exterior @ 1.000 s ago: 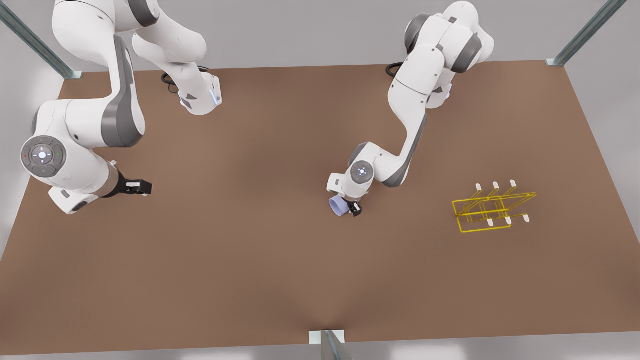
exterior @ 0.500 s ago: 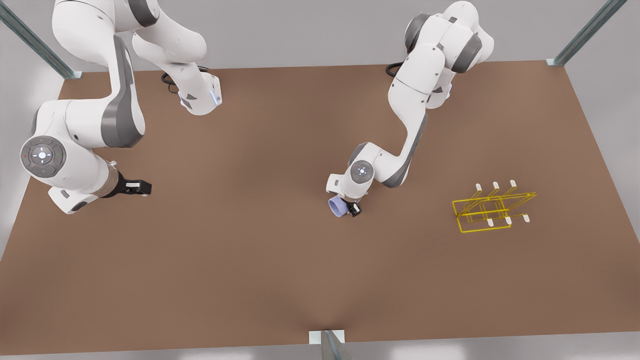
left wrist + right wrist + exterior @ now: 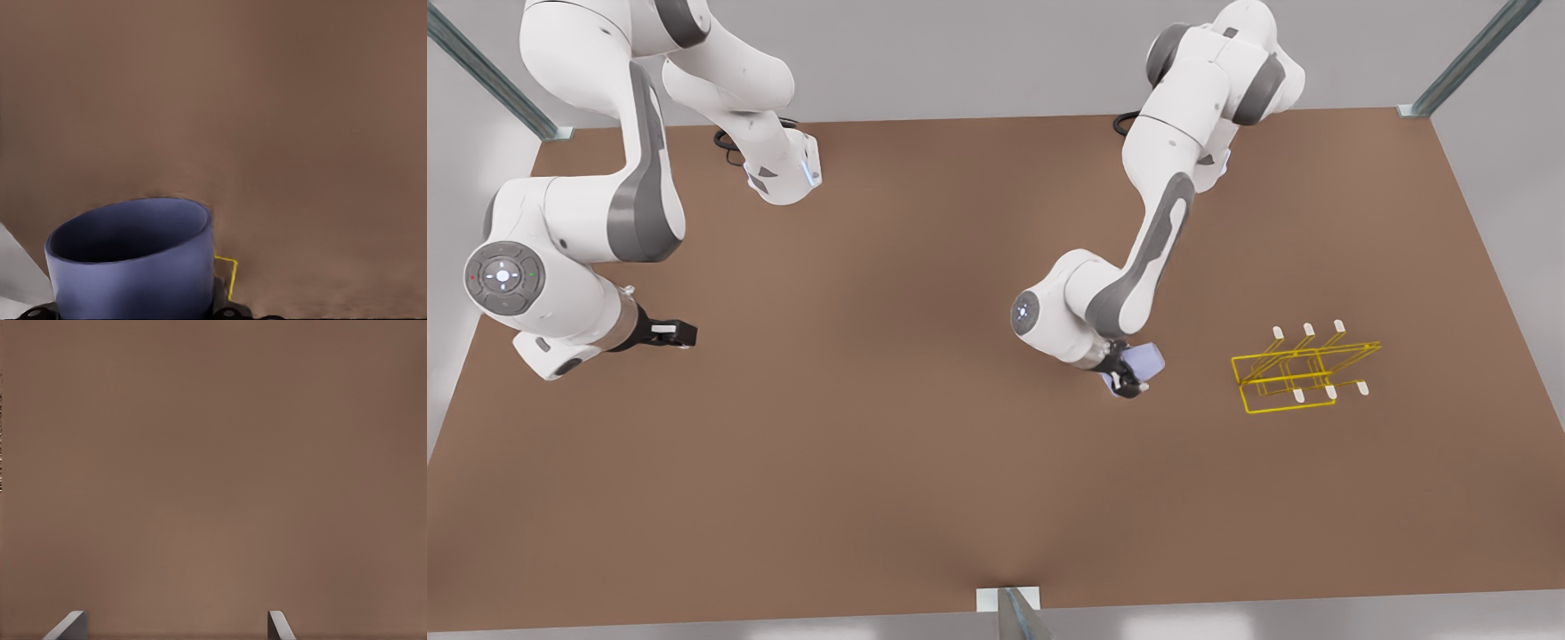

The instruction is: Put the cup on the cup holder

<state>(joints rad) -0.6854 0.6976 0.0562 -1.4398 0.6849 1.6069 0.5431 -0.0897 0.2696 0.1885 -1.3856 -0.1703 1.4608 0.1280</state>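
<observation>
Two arms share the desk [image 3: 925, 498], and one is doing the work. The left claw [image 3: 1128, 380] is clamped on the cup [image 3: 1144, 359], holding it tilted above the desk's middle, between its arm and the holder [image 3: 1294, 373], near but not touching. The carry step looks under way; next the cup must be turned mouth-down and threaded over one white-tipped prong, which calls for close alignment. Nothing lies between cup and holder. The right claw [image 3: 685, 334] waits over the desk at the front view's left, its fingers [image 3: 279, 625] spread apart with nothing held.
</observation>
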